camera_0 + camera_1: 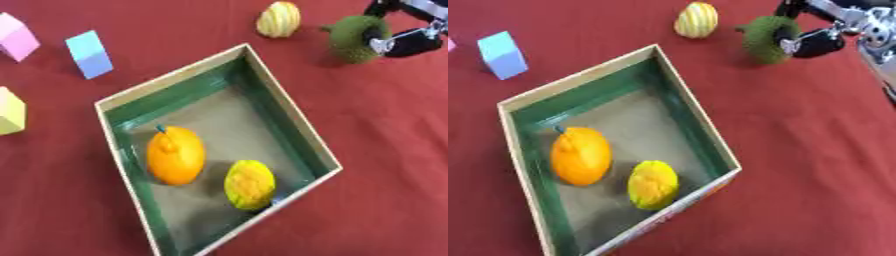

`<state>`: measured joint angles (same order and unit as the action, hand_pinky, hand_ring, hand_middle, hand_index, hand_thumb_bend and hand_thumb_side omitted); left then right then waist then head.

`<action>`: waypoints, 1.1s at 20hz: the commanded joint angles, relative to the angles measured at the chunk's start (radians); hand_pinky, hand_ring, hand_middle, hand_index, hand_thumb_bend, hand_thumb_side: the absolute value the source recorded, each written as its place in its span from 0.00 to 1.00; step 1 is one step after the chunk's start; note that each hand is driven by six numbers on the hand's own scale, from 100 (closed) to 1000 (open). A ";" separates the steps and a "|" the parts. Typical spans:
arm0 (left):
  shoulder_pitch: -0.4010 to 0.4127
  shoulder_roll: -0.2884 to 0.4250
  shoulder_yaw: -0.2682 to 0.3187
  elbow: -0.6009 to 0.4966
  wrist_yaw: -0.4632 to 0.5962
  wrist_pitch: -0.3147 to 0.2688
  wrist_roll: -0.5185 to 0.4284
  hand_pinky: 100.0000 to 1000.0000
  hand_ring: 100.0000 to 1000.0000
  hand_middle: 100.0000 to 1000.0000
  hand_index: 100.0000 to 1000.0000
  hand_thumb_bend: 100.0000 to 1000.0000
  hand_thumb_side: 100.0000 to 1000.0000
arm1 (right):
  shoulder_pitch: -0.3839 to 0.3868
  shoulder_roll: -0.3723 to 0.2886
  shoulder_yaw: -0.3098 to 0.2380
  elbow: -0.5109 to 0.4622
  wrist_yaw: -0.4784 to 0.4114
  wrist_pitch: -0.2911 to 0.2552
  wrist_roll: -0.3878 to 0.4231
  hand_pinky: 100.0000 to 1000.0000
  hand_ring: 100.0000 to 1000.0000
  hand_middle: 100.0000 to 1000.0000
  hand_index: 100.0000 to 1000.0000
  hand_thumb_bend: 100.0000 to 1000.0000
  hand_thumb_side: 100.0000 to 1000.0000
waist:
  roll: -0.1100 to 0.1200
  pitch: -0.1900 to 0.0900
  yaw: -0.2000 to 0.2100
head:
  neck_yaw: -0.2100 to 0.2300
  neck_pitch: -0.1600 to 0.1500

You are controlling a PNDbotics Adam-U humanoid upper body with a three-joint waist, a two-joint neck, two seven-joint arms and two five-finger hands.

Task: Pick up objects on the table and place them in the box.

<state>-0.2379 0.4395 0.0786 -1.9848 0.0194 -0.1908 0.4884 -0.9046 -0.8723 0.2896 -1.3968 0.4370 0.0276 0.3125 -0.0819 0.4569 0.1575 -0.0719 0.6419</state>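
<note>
We have our right hand [815, 37] at the far right of the table, fingers curled around the spiky green fruit [354, 39], which seems just lifted or barely resting on the red cloth; the view is too soft to tell. The grip comes from the side, we judge, so the fruit can be carried over the wall of the box [289, 117]. Inside already lie an orange fruit [175, 155] and a yellow fruit [249, 184]. A striped yellow fruit [278, 19] waits beside the green one. Our left hand is out of sight.
</note>
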 commanded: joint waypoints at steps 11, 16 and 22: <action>0.000 0.024 0.013 -0.015 -0.004 0.002 0.001 0.73 0.66 0.61 0.77 0.03 0.60 | -0.036 -0.085 0.056 -0.454 -0.189 0.047 0.103 0.80 0.69 0.47 0.64 0.00 0.00 | 0.009 -0.072 -0.003 | -0.011 0.024; 0.000 0.023 0.014 -0.015 -0.003 0.002 0.004 0.73 0.66 0.61 0.78 0.03 0.60 | -0.091 -0.038 0.133 -0.586 -0.228 0.063 0.193 0.80 0.68 0.47 0.64 0.00 0.00 | 0.006 -0.077 0.009 | -0.020 0.026; -0.001 0.020 0.014 -0.015 -0.001 0.003 0.005 0.73 0.66 0.61 0.77 0.04 0.60 | -0.151 0.037 0.221 -0.603 -0.241 0.072 0.272 0.80 0.68 0.47 0.65 0.00 0.00 | -0.002 -0.079 0.022 | -0.028 0.026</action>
<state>-0.2361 0.4401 0.0840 -1.9848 0.0175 -0.1882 0.4906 -1.0359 -0.8343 0.5081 -1.9812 0.1995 0.0966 0.5718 -0.0895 0.4041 0.1796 -0.0961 0.6679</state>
